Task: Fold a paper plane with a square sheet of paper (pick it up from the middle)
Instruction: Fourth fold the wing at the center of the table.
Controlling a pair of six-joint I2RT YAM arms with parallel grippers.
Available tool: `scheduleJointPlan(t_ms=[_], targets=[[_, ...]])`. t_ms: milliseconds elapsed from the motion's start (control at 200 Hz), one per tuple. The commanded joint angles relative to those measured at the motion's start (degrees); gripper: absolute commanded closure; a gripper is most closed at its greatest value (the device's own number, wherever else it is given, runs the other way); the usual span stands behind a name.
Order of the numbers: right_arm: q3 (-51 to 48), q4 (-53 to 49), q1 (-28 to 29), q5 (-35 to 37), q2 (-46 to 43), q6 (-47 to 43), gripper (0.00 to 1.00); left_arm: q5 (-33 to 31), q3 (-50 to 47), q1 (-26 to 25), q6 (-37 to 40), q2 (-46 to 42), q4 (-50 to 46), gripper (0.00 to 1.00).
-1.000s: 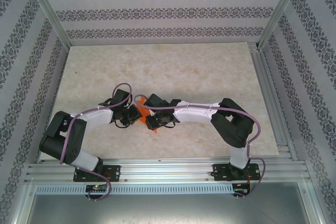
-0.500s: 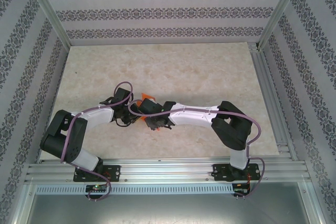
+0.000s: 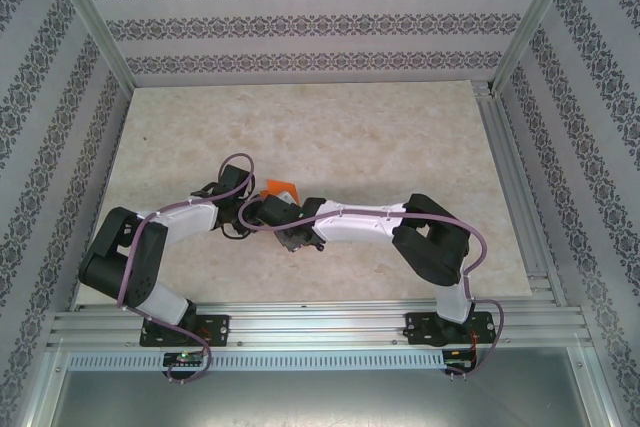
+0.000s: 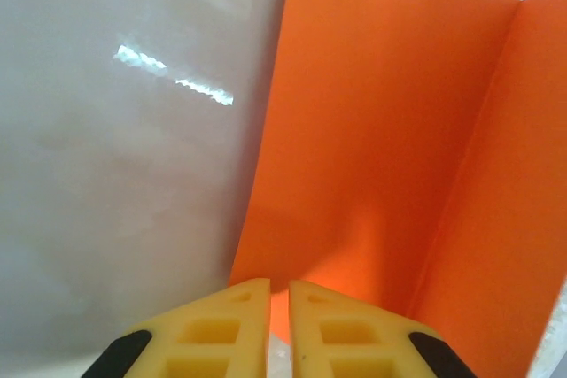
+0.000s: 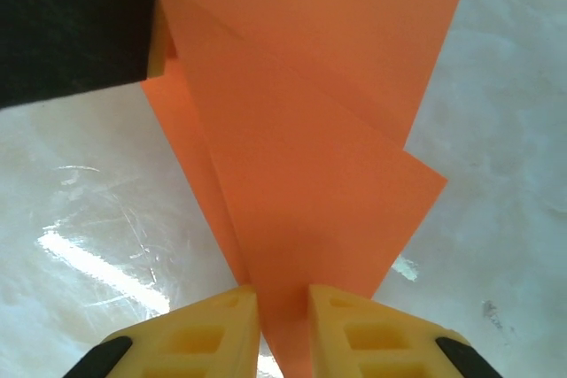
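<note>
Left side first: my left arm (image 3: pixel 185 215) reaches in to mid-counter, and my left jaws are slightly open over the near edge of the paper (image 4: pixel 372 130). A sliver of orange shows in the slit between the yellow pads (image 4: pixel 221 329). From there the sheet runs straight away from me, long axis dead ahead. One sharp crease runs up its right side, and the flap beyond it tips up like a wall. It's thin, matte, plain orange. The counter (image 4: pixel 115 174) beside it is pale, marbled and glossy, throwing back a streak of light.

Centre, from above: a small orange corner pokes out on the far side, right where the two wrists meet. The sheet looks lifted off the counter, though I can't be sure.

Right side: my right jaws are slightly open over the paper's narrow end. It fans out ahead in overlapping layers with straight diagonal fold edges and a clean corner at the right. The dark block at top left is likely my left jaws' housing, touching the same sheet. Neither arm is nearer, so I judge the next fold turns on the crease between my two grippers.
</note>
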Motion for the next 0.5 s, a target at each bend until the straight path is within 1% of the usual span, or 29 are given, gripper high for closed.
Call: scheduleJointPlan(t_ms=[0, 50, 265, 444, 494], targets=[[-0.2, -0.7, 0.6, 3.9, -1.7, -0.5, 0.8, 0.6, 1.3, -0.8, 0.7, 0.6, 0.0, 0.84], [0.0, -0.8, 0.6, 4.3, -1.3, -1.0, 0.8, 0.6, 1.6, -0.8, 0.8, 0.6, -0.4, 0.84], [1.7, -2.8, 0.6, 5.6, 0.9, -3.5, 0.74, 0.5, 2.2, -0.7, 1.2, 0.9, -1.2, 0.84], [1.0, -2.6, 0.4, 5.3, 1.3, -4.2, 0.73, 0.7, 2.5, -0.7, 1.3, 1.7, -1.0, 0.85], [1.2, -2.7, 0.4, 5.3, 1.5, -4.2, 0.75, 0.6, 2.7, -0.8, 1.4, 1.8, -1.1, 0.85]])
